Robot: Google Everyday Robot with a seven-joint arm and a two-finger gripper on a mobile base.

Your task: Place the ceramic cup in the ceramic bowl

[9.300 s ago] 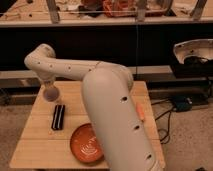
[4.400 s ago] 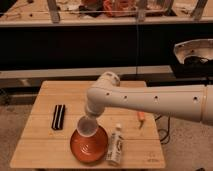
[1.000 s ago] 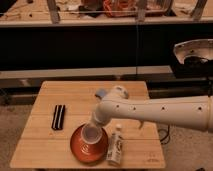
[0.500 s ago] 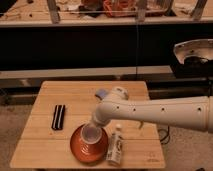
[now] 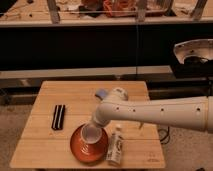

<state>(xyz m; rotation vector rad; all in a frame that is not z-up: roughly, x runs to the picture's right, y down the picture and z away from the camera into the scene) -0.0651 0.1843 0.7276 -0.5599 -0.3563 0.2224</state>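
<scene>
The ceramic bowl (image 5: 80,148), wide, orange-brown and glazed, sits near the front edge of the wooden table (image 5: 55,92). The ceramic cup (image 5: 90,133), small and pale, is inside the bowl's rim toward its back, right at the end of my arm. My gripper (image 5: 95,126) is directly over the cup and touches it. The white wrist hides most of the gripper. I cannot tell whether the cup rests on the bowl's floor or hangs just above it.
A white bottle (image 5: 116,145) lies on its side just right of the bowl. A black flat object (image 5: 58,117) lies on the table's left. A small blue thing (image 5: 101,93) shows behind my arm. Dark shelving stands behind the table, and a grey machine (image 5: 192,52) at right.
In the older frames my arm swung across from the left with the cup to the bowl. Over the last second nothing has visibly moved.
</scene>
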